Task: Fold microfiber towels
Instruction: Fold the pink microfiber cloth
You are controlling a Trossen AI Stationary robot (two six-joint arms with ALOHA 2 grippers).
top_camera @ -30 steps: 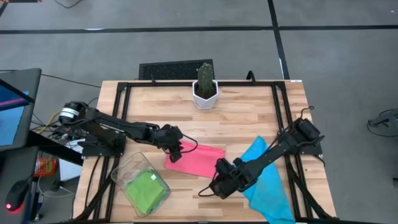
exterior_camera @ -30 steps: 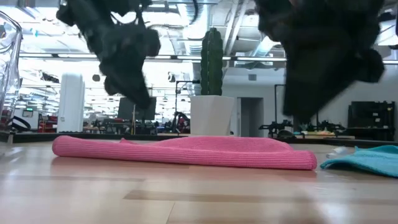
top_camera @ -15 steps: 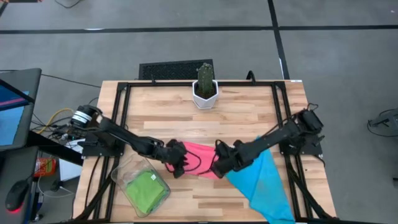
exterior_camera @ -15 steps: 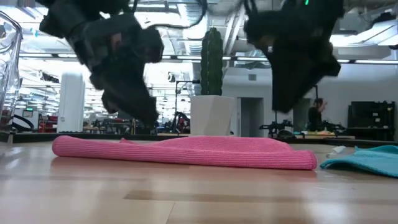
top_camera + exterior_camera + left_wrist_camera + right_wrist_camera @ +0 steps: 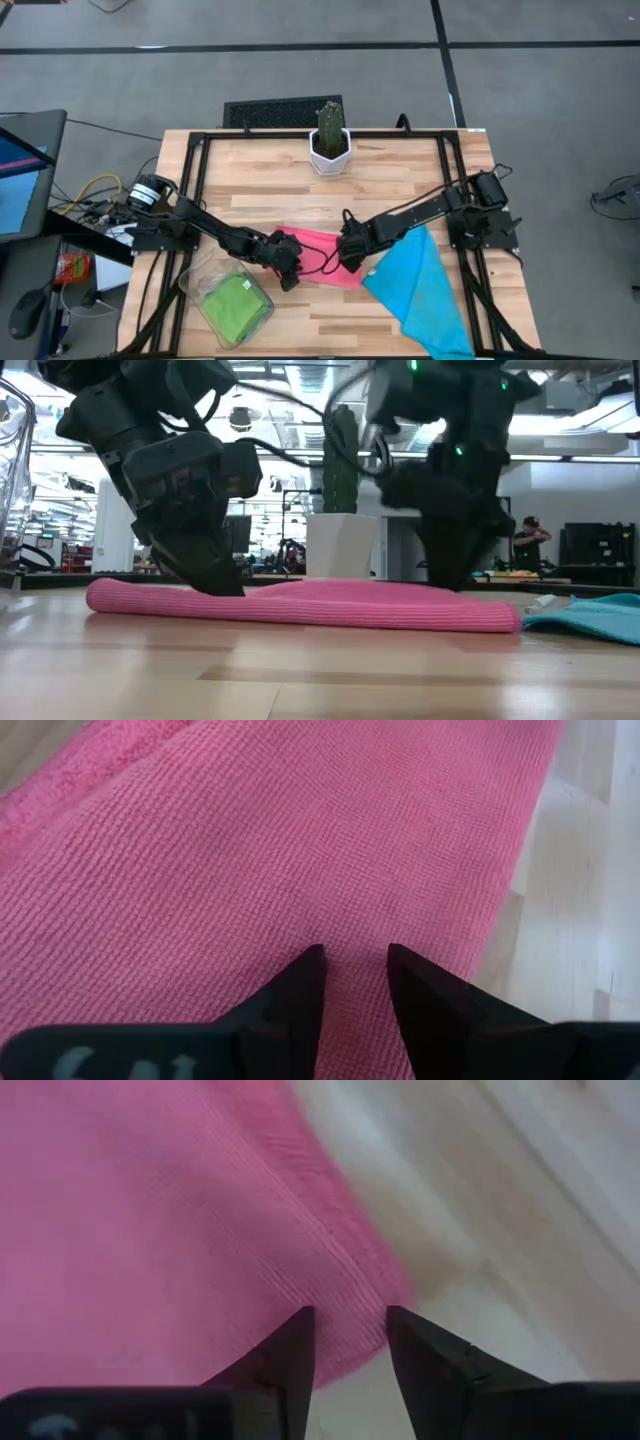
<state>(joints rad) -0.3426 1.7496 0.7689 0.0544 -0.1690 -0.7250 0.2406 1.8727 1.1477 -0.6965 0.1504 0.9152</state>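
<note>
**Both grippers down on the pink towel**

The pink towel (image 5: 318, 258) lies flat at the centre of the high view, just below mid-frame. The left gripper (image 5: 288, 268) sits at its lower left end, the right gripper (image 5: 350, 252) at its right end. In each wrist view the fingers stand slightly apart with pink cloth showing in the gap, tips against the towel (image 5: 300, 850); no cloth is pinched or lifted. The right gripper (image 5: 345, 1342) straddles the towel's edge near a corner. The blue towel (image 5: 420, 290) spreads over the lower right of the table (image 5: 400, 170). The green towel (image 5: 235, 303) lies folded in the bin (image 5: 205, 270) at lower left.
</note>
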